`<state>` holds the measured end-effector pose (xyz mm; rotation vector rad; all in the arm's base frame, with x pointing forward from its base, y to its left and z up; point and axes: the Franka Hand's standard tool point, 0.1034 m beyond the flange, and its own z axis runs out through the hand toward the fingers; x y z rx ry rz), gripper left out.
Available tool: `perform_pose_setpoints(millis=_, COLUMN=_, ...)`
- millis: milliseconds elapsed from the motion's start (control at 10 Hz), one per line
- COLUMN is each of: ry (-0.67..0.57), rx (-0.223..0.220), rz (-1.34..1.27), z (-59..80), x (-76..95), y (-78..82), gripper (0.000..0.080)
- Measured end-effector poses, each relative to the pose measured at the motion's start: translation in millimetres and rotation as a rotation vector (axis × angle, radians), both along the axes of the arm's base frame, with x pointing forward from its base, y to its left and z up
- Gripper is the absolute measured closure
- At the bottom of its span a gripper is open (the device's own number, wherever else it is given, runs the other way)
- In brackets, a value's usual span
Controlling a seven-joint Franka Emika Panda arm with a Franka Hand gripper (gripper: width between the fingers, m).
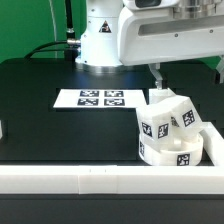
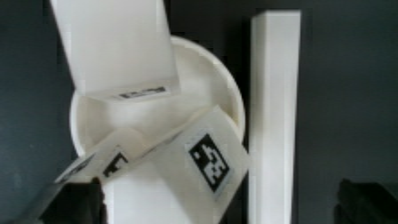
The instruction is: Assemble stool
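Gripper (image 2: 214, 197) hangs above the stool parts, fingers (image 2: 68, 190) spread wide, clamped on nothing. Seat (image 1: 168, 152) lies near-right in the exterior view, close by the border rail (image 1: 90, 180). Legs (image 1: 172, 118) are piled on the seat. Marker board (image 1: 100, 98) lies to its left.

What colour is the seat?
White; the seat shows best in the wrist view.
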<state>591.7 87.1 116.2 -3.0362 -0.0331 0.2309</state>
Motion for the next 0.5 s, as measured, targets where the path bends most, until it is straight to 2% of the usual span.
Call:
perform_pose_setpoints(millis=100, ry=-0.016, rx=-0.015, rz=0.032, z=1.9, x=3.7, y=-2.8, gripper=0.015)
perform_pose_setpoints(millis=300, ry=-0.029, rx=-0.008, rz=0.101, z=6.5, x=6.1, y=-11.4, gripper=0.015)
perform_pose_setpoints(millis=500, ry=-0.025, rx=-0.01, rz=0.086, z=5.0, x=5.5, y=-11.5, gripper=0.015)
